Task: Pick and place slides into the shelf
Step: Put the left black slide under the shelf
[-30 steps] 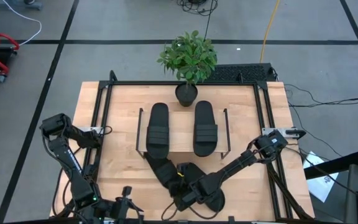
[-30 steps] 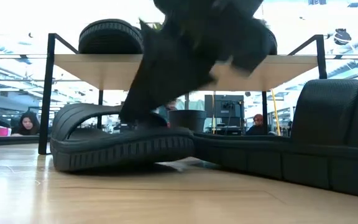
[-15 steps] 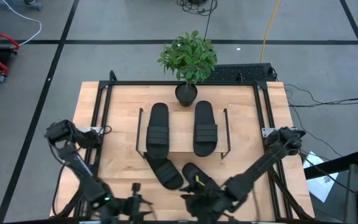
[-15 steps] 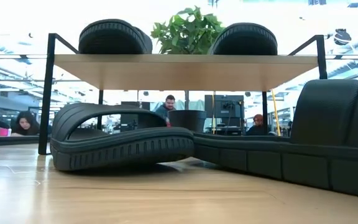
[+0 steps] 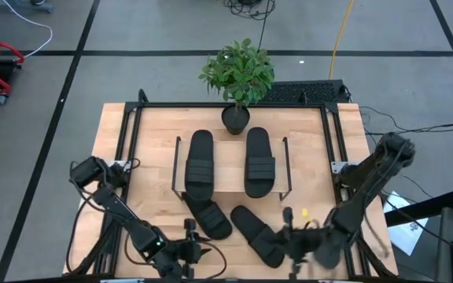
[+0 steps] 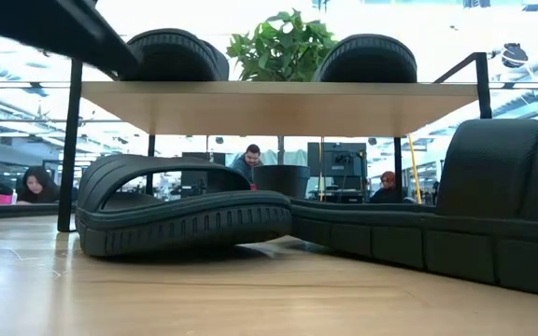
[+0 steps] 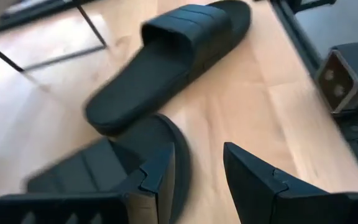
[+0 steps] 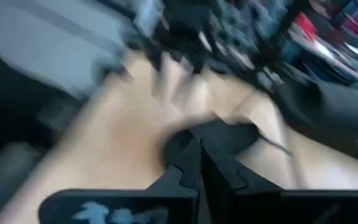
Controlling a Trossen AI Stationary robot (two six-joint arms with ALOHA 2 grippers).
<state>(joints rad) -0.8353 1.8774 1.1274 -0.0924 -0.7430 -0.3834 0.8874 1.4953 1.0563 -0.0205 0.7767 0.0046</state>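
Two dark jointed robot arms, thin black cables trailing along their links; the left gripper point(image 7: 197, 177) ends in angular matte-black fingers point(image 7: 253, 177) with notched inner edges.

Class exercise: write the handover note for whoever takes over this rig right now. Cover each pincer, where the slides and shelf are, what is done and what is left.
Left pincer: open, empty, at the table's near edge beside one loose slide.
Right pincer: shut on nothing, at the near edge right of the other loose slide.
Shelf: mid-table, in front of the potted plant.
Done: two slides lie side by side on the shelf's top board, the left one and the right one.
Left: two slides on the table before the shelf, one angled by its left front, one further right. Both need shelving.
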